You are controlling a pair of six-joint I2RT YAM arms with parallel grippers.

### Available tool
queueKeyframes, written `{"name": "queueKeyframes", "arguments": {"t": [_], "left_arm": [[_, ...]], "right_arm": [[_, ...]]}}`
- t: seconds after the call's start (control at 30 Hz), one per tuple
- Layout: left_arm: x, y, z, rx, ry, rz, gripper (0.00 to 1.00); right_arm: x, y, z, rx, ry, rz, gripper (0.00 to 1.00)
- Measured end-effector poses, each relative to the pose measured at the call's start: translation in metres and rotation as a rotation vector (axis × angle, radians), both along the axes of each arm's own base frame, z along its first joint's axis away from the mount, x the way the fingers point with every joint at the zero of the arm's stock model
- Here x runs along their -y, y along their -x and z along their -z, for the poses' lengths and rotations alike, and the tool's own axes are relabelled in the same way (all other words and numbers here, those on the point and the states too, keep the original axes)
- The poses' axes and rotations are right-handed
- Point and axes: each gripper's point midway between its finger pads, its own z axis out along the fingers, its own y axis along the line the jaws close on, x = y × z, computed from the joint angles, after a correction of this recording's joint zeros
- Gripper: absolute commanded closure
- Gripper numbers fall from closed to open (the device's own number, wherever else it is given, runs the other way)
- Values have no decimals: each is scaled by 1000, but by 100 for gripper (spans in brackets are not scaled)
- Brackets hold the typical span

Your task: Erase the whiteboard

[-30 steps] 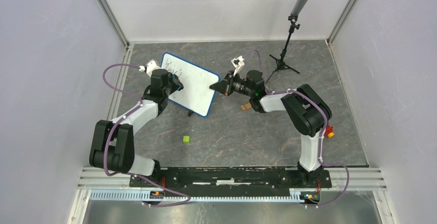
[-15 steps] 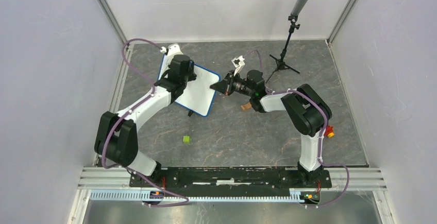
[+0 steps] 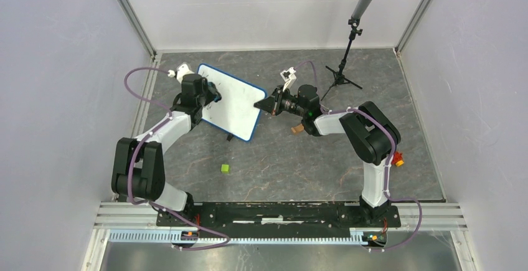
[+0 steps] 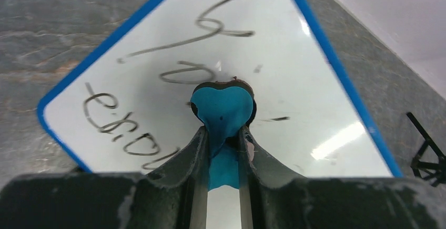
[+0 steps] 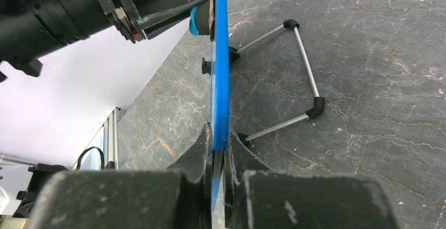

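The whiteboard (image 3: pixel 240 106) stands tilted on the dark floor, blue-framed, with black handwriting on its left part (image 4: pixel 131 134). My left gripper (image 4: pixel 223 139) is shut on a small blue eraser (image 4: pixel 223 108), whose dark pad presses on the board face among the marks. In the top view the left gripper (image 3: pixel 213 95) is at the board's left half. My right gripper (image 5: pixel 218 142) is shut on the board's blue edge (image 5: pixel 221 81), holding its right corner (image 3: pixel 260 104).
A microphone on a tripod (image 3: pixel 348 53) stands at the back right. A small green cube (image 3: pixel 225 168) lies on the floor near the front. A brown bit (image 3: pixel 297 129) lies under the right arm. The board's wire stand (image 5: pixel 307 81) rests behind it.
The left gripper with the eraser swept up and right over the board's top left corner, then came back left and down. The right gripper and the board stayed put.
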Motion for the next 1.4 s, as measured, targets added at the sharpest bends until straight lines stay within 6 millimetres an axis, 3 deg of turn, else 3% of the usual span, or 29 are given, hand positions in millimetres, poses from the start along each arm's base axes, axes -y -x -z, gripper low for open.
{"name": "queueKeyframes", "arguments": {"t": [0.13, 0.4, 0.53, 0.73, 0.93, 1.13, 1.4], "left_arm": [[-17, 6, 15, -10, 17, -43, 88], [-13, 4, 10, -29, 25, -26, 88], [-6, -4, 4, -62, -1, -10, 88], [17, -19, -26, -7, -9, 38, 87], [17, -19, -26, 0, -22, 38, 86], [0, -16, -14, 15, 6, 10, 84], [-52, 6, 34, -58, 96, -121, 84]], "right_arm": [[0, 0, 0, 0, 0, -2, 100], [0, 1, 0, 0, -1, -5, 100], [0, 0, -1, 3, -1, -3, 100], [-1, 1, -2, 12, -3, -8, 100], [-1, 1, -2, 12, -3, -12, 100], [-1, 1, -1, 10, -3, -12, 100], [-1, 2, -1, 8, -6, -15, 100]]}}
